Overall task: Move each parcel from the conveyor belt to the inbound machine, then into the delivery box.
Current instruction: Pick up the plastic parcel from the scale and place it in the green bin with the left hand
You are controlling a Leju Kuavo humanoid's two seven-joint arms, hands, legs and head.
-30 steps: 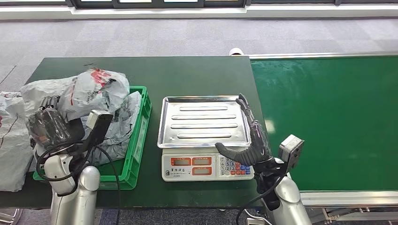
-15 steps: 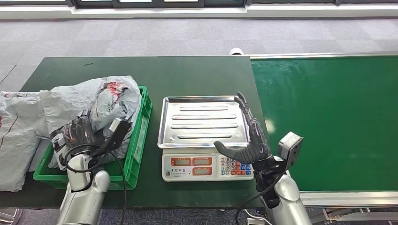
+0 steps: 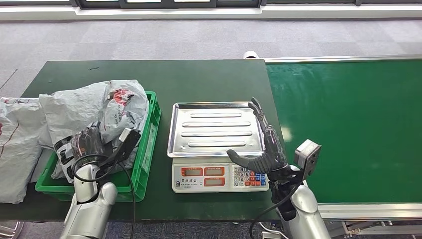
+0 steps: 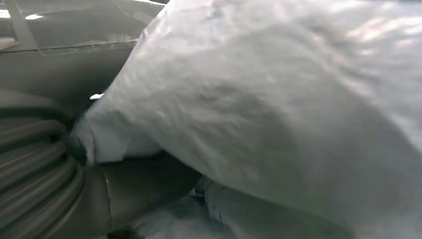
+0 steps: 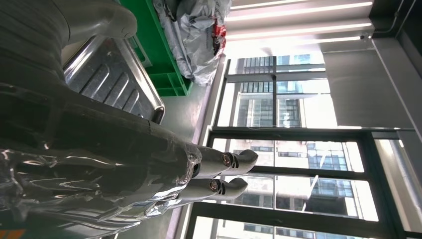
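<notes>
I see one green box point(image 3: 149, 144) on the left of the tabletop point(image 3: 199, 79). A grey parcel point(image 3: 94, 109) lies in it, and my left hand point(image 3: 87, 144) is letting go of its near end. Another grey parcel point(image 3: 17, 144) lies left of the box. My right hand point(image 3: 263, 149) is spread wide and holds nothing, over the right edge of the one scale point(image 3: 216, 137). The green belt point(image 3: 348, 124) is on the right.
</notes>
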